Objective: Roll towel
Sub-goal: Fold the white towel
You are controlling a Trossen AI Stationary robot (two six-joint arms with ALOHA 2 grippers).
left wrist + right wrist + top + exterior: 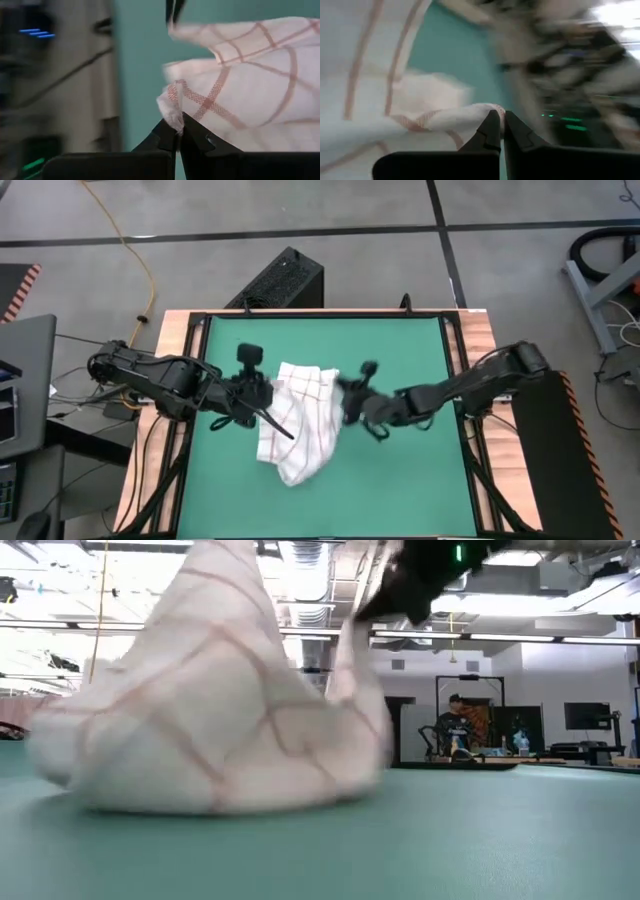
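The white towel with thin dark-red check lines (pixel 300 420) is bunched on the green mat (pixel 400 490), its near end resting on the mat and its far part raised. My left gripper (pixel 268 392) is shut on its left corner. My right gripper (pixel 345 392) is shut on its right corner. In the low view the towel (pixel 210 720) rises in two peaks from the mat. My left gripper pinches a corner of the towel (pixel 172 112) between its two fingertips, coming from the table's left. That corner is lifted; the cloth slopes down from it to the mat. My right gripper pinches a bunched corner of the towel (pixel 480 117) between its two fingertips, coming from the table's right. That corner is raised above the mat and the cloth falls away slack below it.
The green mat has bare room to the right (pixel 410 350) and near side of the towel. A black frame (pixel 452 350) edges the mat. A dark box (pixel 280 280) stands beyond the far edge. A person (pixel 455 725) sits far behind the table.
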